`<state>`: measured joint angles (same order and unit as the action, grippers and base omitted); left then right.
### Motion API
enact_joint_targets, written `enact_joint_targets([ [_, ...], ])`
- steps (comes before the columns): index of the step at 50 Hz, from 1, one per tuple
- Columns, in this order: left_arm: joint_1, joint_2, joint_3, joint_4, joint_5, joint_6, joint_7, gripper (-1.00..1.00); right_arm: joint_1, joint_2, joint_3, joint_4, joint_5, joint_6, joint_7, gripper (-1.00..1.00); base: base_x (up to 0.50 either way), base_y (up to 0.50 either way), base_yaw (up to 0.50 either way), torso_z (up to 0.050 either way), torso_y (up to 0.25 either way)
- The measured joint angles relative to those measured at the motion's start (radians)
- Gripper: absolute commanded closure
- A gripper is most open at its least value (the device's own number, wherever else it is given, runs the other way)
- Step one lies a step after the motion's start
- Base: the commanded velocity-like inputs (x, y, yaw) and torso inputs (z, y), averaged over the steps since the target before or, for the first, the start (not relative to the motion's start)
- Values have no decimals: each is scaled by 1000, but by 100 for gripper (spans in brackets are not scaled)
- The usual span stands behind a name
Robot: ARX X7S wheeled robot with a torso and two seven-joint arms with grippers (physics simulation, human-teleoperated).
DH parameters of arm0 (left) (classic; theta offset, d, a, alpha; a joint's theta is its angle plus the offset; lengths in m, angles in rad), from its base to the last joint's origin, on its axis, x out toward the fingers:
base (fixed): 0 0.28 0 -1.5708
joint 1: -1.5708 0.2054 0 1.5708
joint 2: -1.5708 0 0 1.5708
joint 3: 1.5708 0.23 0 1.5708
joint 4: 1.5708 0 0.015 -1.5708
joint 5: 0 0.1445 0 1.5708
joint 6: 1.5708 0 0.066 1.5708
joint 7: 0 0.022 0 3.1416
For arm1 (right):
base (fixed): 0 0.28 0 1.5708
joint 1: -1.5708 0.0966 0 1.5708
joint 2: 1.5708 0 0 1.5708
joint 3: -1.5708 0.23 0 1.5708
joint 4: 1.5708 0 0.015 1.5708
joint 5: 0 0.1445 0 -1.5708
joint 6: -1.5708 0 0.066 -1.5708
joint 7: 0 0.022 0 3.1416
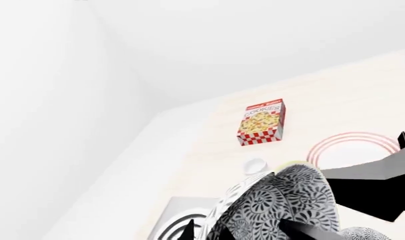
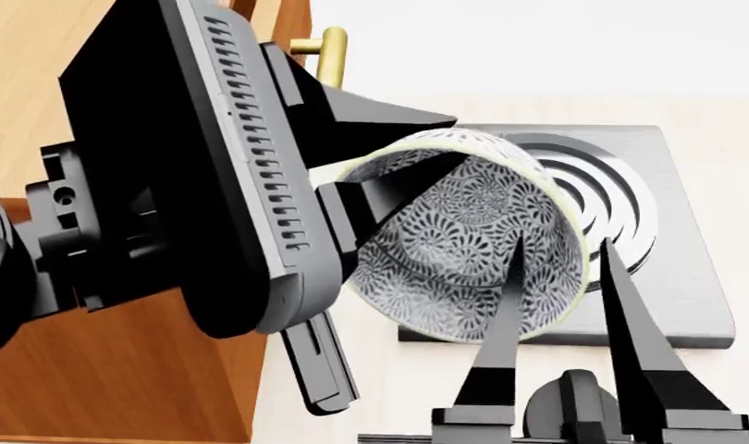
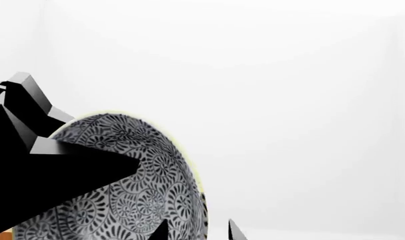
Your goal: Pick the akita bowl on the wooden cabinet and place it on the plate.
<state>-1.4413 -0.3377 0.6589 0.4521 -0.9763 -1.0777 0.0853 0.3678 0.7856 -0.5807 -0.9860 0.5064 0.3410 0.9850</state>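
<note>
While the left gripper (image 2: pixel 387 190) jaws pinch its rim, the akita bowl (image 2: pixel 473 240) hangs tilted above the tabletop; rigid, glazed, breakable. Right gripper (image 2: pixel 559 305) jaws gape empty.

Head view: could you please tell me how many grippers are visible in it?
2. The left gripper is shut on the bowl's rim, beside the cabinet. The right gripper is open at the bottom edge, fingers pointing up at the bowl.

Pale counter (image 1: pixel 209 150), cookie box (image 1: pixel 261 122), white cup (image 1: pixel 255 165), red-ringed plate (image 1: pixel 352 145), grey stove plate (image 2: pixel 689 277)
</note>
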Motion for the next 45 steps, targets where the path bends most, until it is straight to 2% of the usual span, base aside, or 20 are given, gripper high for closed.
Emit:
enact_joint_targets([
  [16,2,0,9,-7,-10,12,-1,100,6,3,3,-2,9,4,11,100,0,0,0,0,1],
  [17,2,0,11,-8,-10,14,-2,-100,6,3,4,-3,10,4,13,100,0,0,0,0,0],
  [45,-1,-17,24,-23,27,13,-23,-100,-6,21,18,6,38,7,58,100,0,0,0,0,0],
])
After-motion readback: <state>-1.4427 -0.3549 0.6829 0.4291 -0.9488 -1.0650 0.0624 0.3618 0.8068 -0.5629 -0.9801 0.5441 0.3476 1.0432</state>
